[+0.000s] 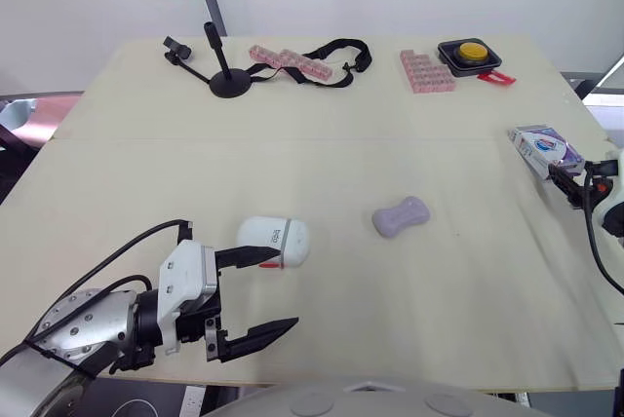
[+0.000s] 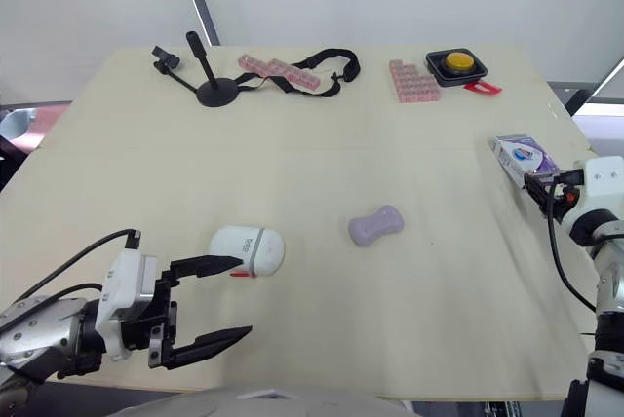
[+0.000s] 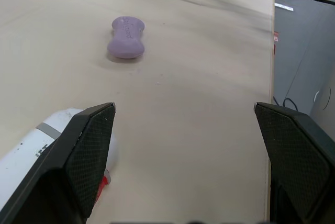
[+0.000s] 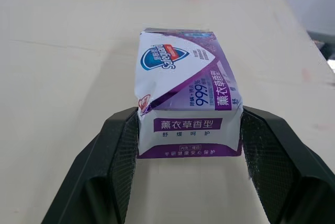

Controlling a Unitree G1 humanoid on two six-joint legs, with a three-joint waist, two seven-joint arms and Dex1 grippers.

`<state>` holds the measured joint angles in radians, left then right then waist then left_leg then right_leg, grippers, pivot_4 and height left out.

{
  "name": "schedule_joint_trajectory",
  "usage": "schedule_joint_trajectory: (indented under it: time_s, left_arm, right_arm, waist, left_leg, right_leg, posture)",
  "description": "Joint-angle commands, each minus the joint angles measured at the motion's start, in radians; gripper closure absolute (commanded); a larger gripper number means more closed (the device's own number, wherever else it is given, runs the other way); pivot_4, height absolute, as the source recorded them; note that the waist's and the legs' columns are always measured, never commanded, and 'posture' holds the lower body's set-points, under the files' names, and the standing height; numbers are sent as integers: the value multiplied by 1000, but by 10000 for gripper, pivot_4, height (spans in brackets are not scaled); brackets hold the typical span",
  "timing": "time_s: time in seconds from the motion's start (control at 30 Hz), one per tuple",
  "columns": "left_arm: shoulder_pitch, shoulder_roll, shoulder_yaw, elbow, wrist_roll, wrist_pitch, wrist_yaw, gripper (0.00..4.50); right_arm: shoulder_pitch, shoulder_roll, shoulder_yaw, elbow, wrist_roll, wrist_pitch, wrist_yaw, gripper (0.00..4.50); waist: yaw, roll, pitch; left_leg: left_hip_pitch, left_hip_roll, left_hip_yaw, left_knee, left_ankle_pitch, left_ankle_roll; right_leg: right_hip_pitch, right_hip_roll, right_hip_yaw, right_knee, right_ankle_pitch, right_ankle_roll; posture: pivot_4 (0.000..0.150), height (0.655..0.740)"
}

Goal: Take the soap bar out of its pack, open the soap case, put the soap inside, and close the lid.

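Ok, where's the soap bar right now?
The soap bar lies bare on the table in the eye views, right of the white soap case, well left of the soap pack in the right gripper.

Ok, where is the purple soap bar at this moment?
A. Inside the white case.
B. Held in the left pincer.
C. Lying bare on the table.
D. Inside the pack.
C: the soap bar lies bare on the table, apart from the white case beside the open left pincer and from the pack gripped by the right pincer.
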<state>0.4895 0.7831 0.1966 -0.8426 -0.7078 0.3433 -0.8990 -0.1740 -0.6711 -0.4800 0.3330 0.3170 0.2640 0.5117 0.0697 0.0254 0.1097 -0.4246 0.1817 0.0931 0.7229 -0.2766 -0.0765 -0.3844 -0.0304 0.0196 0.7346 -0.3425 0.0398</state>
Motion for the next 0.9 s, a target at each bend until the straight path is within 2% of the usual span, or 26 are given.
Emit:
schedule_joint_trajectory:
  time_s: [0.03, 0.37, 0.53, 0.77, 0.9]
  left_arm:
    - [-4, 5, 21, -30, -13, 0, 0, 0]
    - [4, 4, 23, -44, -11, -1, 7, 0]
    - [16, 2, 23, -53, -7, -5, 8, 0]
    - [27, 1, 21, -59, 7, -13, 15, 0]
    - [-11, -9, 56, -11, 11, -9, 51, 0]
  right_arm:
    - [-4, 22, 2, -86, 9, 30, -46, 15126]
    - [-11, 29, 18, -70, 26, 106, -40, 15126]
    - [2, 5, 17, -99, 48, 136, 9, 154]
    - [29, -71, -3, -90, 46, 77, 115, 154]
    - [-4, -150, -57, -5, 68, -114, 261, 154]
  waist:
    - [-1, 0, 0]
    - [2, 0, 0]
    - [2, 0, 0]
    - [4, 0, 0]
    - [5, 0, 0]
  left_leg:
    - [0, 0, 0, 0, 0, 0]
    - [0, 0, 0, -1, 0, -1]
    - [0, 0, 0, -1, 0, -1]
    - [1, 0, 0, -1, 0, -2]
    - [1, 0, 0, -1, 0, -2]
  right_leg:
    - [0, 0, 0, 0, 0, 0]
    - [0, 0, 0, 0, 0, 0]
    - [0, 0, 0, 0, 0, 0]
    - [1, 0, 0, -1, 0, 1]
    - [1, -1, 0, -1, 0, 1]
  posture:
    - [1500, 7096]
    - [1500, 7096]
    - [1500, 7096]
    - [1500, 7096]
    - [1500, 7096]
